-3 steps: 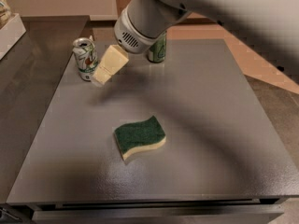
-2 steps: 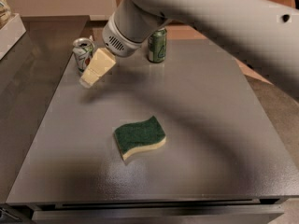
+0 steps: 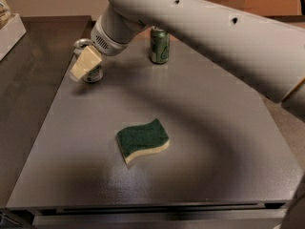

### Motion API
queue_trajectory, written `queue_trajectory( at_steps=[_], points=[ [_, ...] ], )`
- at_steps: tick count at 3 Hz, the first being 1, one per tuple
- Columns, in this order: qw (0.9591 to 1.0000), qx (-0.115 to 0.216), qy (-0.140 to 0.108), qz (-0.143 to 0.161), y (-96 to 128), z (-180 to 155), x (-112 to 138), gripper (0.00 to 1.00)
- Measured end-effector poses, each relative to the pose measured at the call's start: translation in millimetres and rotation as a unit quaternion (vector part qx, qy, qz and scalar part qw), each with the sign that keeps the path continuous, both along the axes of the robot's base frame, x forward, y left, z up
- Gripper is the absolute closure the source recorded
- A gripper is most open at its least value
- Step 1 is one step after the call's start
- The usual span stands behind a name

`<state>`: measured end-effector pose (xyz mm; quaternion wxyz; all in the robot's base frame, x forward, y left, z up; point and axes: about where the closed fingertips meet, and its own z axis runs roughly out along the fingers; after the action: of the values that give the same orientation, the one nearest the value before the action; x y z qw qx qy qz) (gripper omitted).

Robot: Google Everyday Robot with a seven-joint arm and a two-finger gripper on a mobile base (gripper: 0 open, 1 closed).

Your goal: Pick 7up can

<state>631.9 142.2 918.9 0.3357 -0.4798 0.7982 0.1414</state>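
The 7up can point(image 3: 95, 74) stands at the far left of the grey table point(image 3: 209, 128). It is mostly hidden; only its silver top and its lower part show. My gripper point(image 3: 85, 63) is right in front of the can and covers its middle. I cannot see whether it touches the can. The big white arm reaches in from the upper right.
An all-green can point(image 3: 159, 45) stands at the back middle of the table. A green and yellow sponge point(image 3: 142, 140) lies near the table's centre. A white box point(image 3: 10, 30) sits on the dark counter at the far left.
The arm has swung to the left, and the gripper has moved from beside the 7up can to right in front of it. The cans and the sponge have not moved.
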Motion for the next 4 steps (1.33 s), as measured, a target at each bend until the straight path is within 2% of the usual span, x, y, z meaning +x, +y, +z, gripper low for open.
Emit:
queue_trajectory(
  at_steps=[1,3,4],
  points=[
    [0.9998,0.007,-0.003,-0.016,11,-3,25,0.00],
    [0.9997,0.016,-0.004,-0.015,30,-10,48,0.00],
    [0.9997,0.018,-0.004,-0.015,34,-10,53,0.16]
  ],
)
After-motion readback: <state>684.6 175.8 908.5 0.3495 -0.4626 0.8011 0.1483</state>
